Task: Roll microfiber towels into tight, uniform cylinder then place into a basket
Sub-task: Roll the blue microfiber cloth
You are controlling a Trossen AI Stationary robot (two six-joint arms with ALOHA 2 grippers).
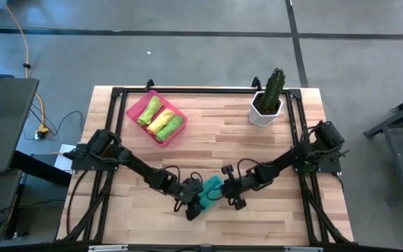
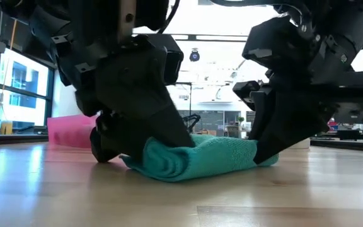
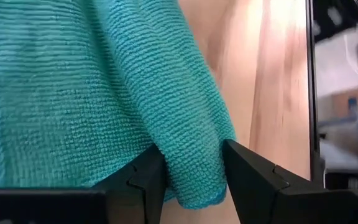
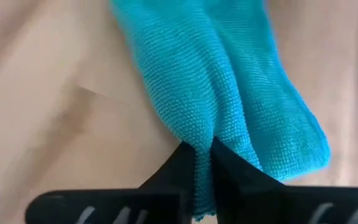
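1. We find no brand, label or readable writing on anything in any of the four views.
2. From above, we see the teal towel (image 1: 210,189) lying on the wooden table (image 1: 257,147) near its front edge, with both arms meeting over it.
3. The left gripper (image 3: 191,171) has its fingers (image 3: 149,175) set partly apart around a thick fold at one end of the teal towel; the left wrist view shows cloth filling the gap between them.
4. The right gripper (image 4: 204,165) is pinched nearly shut on a thin ridge of the same towel; in the right wrist view its two dark fingers almost meet, with only a sliver of cloth between.
5. The low view shows what the high view hides: the towel (image 2: 197,157) is a loose, folded bundle resting on the table, with rounded folds at its front, and both grippers press down at its two ends.
6. The high view shows the pink basket (image 1: 133,110) at the back left of the table, well apart from the grippers. In it lie three rolled towels side by side: a lime green roll (image 1: 147,110), a yellow roll (image 1: 161,120) and another green roll (image 1: 173,126).
7. The low view gives just a low pink wall of the basket (image 2: 68,131) behind the left gripper; its contents do not show there.
8. The high view also shows a white pot with a green cactus (image 1: 269,99) at the back right of the table.
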